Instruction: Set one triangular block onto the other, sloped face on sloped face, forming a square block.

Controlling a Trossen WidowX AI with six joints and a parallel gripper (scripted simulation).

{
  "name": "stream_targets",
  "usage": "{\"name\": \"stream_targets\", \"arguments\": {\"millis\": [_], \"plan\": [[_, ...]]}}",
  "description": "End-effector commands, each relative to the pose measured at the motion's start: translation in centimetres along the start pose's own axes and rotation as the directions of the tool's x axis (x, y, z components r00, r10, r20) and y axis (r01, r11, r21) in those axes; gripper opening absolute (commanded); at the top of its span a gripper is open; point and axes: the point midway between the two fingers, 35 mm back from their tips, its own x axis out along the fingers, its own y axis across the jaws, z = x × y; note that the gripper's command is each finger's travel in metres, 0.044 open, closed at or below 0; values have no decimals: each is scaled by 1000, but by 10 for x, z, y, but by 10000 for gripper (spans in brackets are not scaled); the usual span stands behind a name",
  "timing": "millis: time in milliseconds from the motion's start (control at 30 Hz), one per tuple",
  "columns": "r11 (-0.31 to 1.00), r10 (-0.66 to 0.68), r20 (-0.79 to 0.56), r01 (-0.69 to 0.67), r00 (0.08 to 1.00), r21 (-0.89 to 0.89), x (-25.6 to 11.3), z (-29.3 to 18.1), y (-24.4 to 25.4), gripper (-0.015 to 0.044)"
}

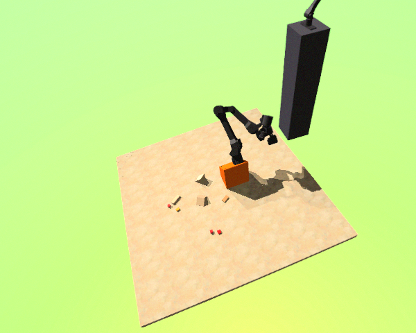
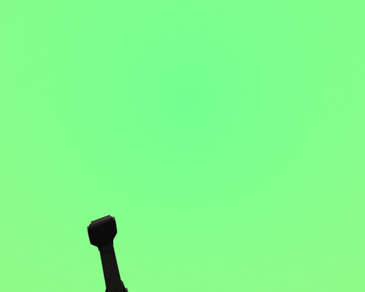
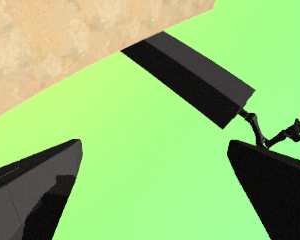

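Observation:
Two triangular blocks lie apart on the table (image 1: 244, 268) in the top view. A cream triangular block (image 1: 201, 179) is left of the orange box, with a pointed top edge. A tan triangular block (image 1: 202, 200) lies nearer the table's front, with a sloped face at its right. Neither is on the other. My gripper (image 1: 269, 130) (image 3: 157, 147) is raised on the far right side of the orange box, well away from both blocks. Its fingers are wide apart in the wrist view with nothing between them. Neither block shows in the wrist view or the exterior view.
My arm stands on an orange box (image 1: 236, 175). Near the blocks lie an orange block (image 1: 225, 198), a cream bar (image 1: 175, 200), a yellow cube (image 1: 178, 209) and several small red cubes (image 1: 219, 232). A dark pillar (image 1: 303, 78) (image 3: 190, 80) bearing another arm stands beyond the table edge.

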Motion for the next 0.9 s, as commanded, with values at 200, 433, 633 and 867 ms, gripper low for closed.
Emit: {"name": "stream_targets", "arguments": {"millis": [200,433,633,867], "plan": [[981,78,-164,-47,983,186,-23,-34,13,440],[913,243,-423,-59,873,403,-79,-88,48,440],[746,413,-564,90,715,660,-147,-121,84,440],[415,656,-602,449,455,791,-254,-126,139,440]]}}
